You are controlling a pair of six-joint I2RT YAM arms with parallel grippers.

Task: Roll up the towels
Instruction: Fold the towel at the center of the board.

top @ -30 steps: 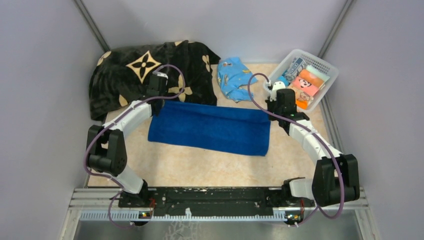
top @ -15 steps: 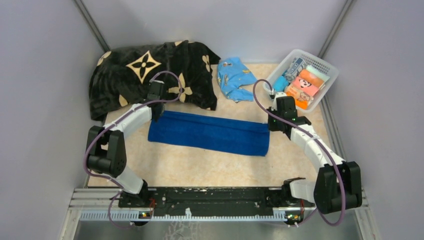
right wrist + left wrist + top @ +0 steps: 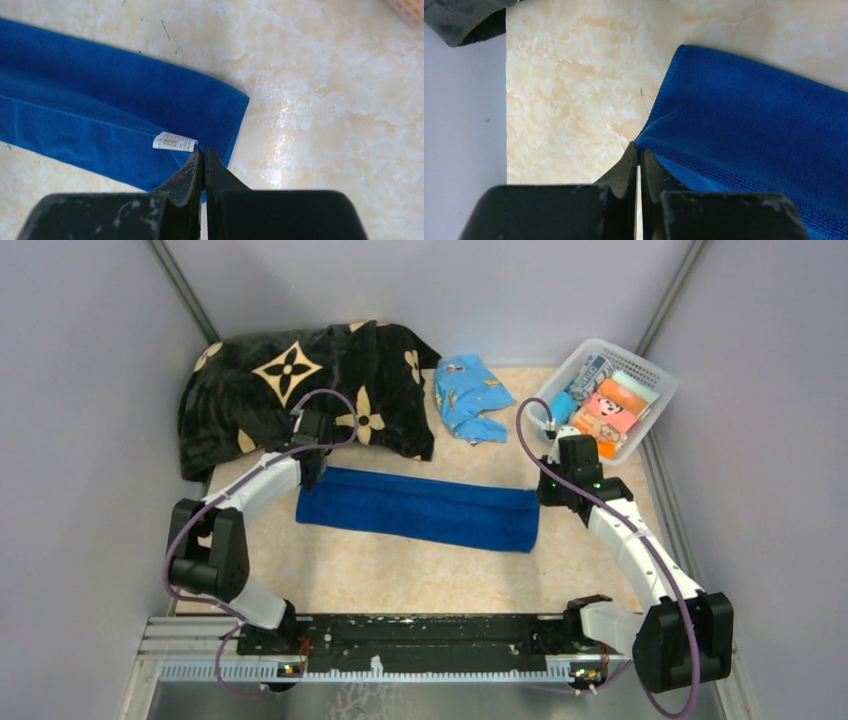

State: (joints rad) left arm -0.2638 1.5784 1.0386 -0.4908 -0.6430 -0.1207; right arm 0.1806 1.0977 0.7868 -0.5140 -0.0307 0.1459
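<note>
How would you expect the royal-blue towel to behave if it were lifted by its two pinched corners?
Probably floppy: the royal-blue towel is being folded over in soft layers, so its middle would likely sag between the corners. Its napped cloth looks more apt to drag and bunch than to slide if pushed across the table. If laid flat, it seems unlikely to roll by itself.

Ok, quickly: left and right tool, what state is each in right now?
Left tool: closed, pinching a corner of the royal-blue towel.
Right tool: closed on the same towel's edge, beside its white label.
</note>
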